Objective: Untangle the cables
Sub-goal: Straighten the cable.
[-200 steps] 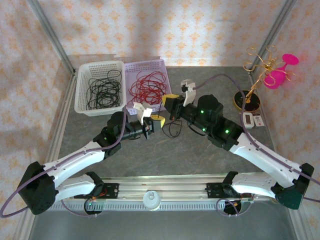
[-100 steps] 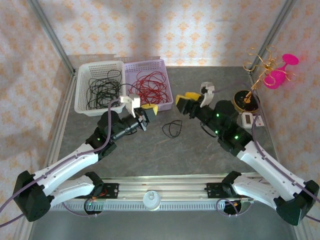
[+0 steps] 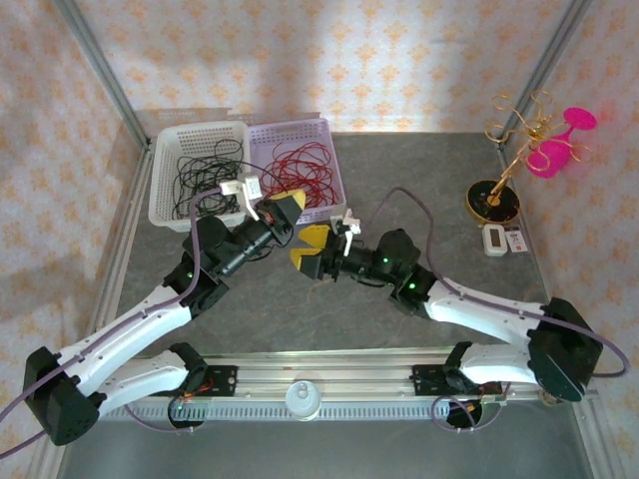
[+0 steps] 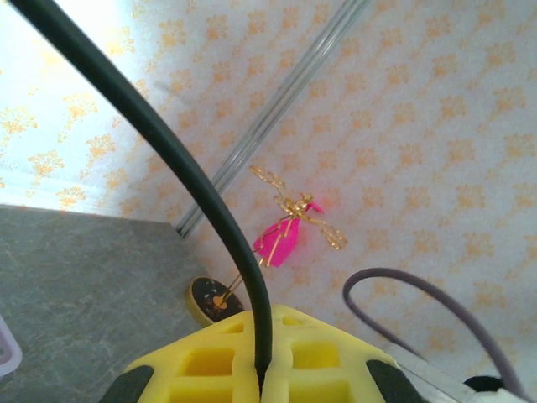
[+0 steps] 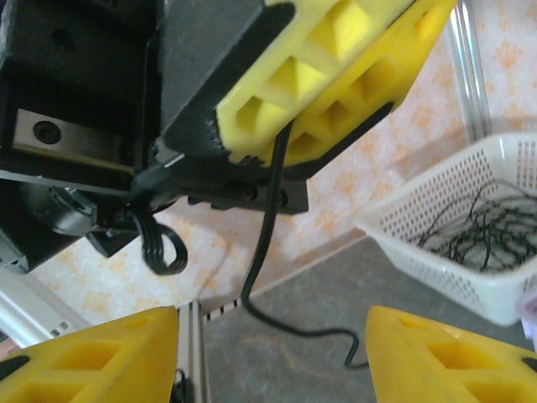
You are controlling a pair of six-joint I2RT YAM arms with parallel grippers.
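Top external and wrist views. We are seeing the left gripper [image 3: 287, 208] with its yellow ribbed fingers [image 4: 201, 363] clenched on one thin black cable [image 4: 197, 168]. In the right wrist view that strand is hanging from them down onto the grey speckled counter [image 3: 429, 160].

The right gripper [image 3: 310, 249] is sitting near the left one, on the side toward the arm bases. Its yellow fingers [image 5: 84, 357] are spread apart and gripping nothing.

The other black cables [image 3: 205, 180] are lying coiled in the white slotted plastic basket [image 3: 160, 190]. The red cables [image 3: 297, 168] are lying in the lilac slotted plastic basket [image 3: 290, 126], which is touching the white one's right side.

We are noting a small white flat device [image 3: 496, 239] near the gold wire stand on a round black base [image 3: 492, 201]; its markings are too small to read.
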